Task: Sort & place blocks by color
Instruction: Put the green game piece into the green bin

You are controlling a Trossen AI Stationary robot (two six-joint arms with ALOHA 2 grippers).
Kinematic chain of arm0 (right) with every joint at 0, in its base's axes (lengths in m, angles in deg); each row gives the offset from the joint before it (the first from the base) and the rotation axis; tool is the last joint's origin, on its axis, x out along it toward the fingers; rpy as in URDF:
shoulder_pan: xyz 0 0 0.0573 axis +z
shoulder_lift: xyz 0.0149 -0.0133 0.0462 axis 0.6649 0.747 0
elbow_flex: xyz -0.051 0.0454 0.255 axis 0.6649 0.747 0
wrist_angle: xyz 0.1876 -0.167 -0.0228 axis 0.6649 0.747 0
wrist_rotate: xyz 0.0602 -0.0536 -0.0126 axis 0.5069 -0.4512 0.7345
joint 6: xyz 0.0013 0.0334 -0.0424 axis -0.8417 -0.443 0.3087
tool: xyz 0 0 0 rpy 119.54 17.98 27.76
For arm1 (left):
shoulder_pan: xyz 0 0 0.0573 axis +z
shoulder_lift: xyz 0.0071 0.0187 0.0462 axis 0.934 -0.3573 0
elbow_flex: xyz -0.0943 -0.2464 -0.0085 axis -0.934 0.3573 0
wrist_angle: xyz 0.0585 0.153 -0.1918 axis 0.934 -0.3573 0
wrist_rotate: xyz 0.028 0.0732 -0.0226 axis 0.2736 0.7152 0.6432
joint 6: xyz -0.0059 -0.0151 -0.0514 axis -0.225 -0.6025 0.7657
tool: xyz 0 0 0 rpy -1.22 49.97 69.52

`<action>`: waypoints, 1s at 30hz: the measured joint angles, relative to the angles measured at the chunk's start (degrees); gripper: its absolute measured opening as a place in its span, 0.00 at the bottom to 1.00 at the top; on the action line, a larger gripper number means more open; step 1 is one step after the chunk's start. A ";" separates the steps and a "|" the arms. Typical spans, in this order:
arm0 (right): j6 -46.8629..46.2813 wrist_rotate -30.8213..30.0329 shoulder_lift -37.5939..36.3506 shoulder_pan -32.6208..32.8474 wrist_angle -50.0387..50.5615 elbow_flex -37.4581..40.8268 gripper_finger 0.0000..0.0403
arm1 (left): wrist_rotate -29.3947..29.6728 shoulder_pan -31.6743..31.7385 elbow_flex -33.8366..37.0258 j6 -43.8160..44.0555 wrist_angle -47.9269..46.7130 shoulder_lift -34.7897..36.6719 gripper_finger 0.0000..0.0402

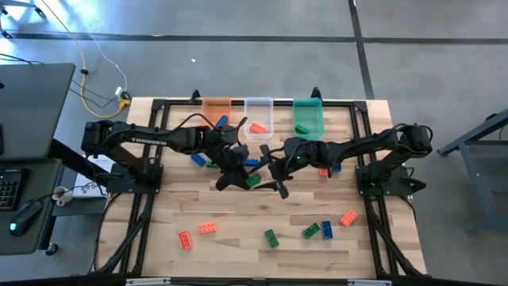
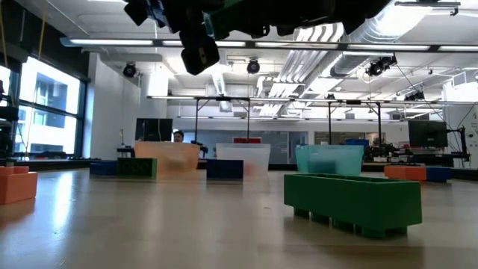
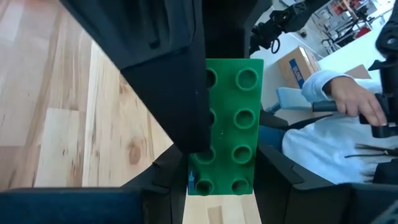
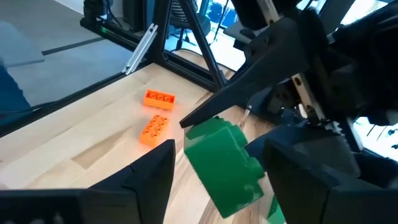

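Bright, even ceiling light; wrist foregrounds blurred.

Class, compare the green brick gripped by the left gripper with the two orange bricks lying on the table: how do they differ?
The green brick is off the table, clamped in the left gripper; the two orange bricks lie loose on the wood. It is green; they are orange. The right gripper flanks the green brick only. All are studded bricks.

A green block [image 3: 230, 127] with two rows of studs fills the middle, pinched by the left gripper [image 3: 214, 134], one dark finger [image 3: 168, 74] lying across its side. Beneath lies the pale wooden worktop [image 3: 56, 124]. Beyond the block, a person's hand [image 3: 357, 102] and white sleeve [image 3: 329, 152] show.
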 joint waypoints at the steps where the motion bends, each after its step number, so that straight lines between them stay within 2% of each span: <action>1: 0.11 0.02 0.00 0.00 -0.02 0.00 0.53 | -0.02 0.02 -0.15 -0.02 0.11 0.00 0.28; 5: 0.12 -0.06 0.00 -0.01 0.38 0.00 0.42 | -0.16 0.55 -0.20 0.00 0.11 0.00 0.28; 11: 0.79 -0.03 -0.04 -0.09 0.79 -0.02 0.19 | -1.26 1.57 -0.18 -0.16 -0.07 0.00 0.32; 21: 1.24 -1.98 -0.07 -0.04 1.47 -0.02 0.18 | 0.09 1.64 -0.14 -0.17 -0.10 0.00 0.38; 26: 0.17 -2.68 -0.06 -0.06 1.64 -0.02 0.18 | 1.08 1.69 -0.14 -3.78 0.14 0.00 0.43; 30: 0.11 -5.66 -0.04 0.04 2.40 -0.02 0.18 | 2.16 1.78 -0.14 -4.67 0.33 0.00 0.49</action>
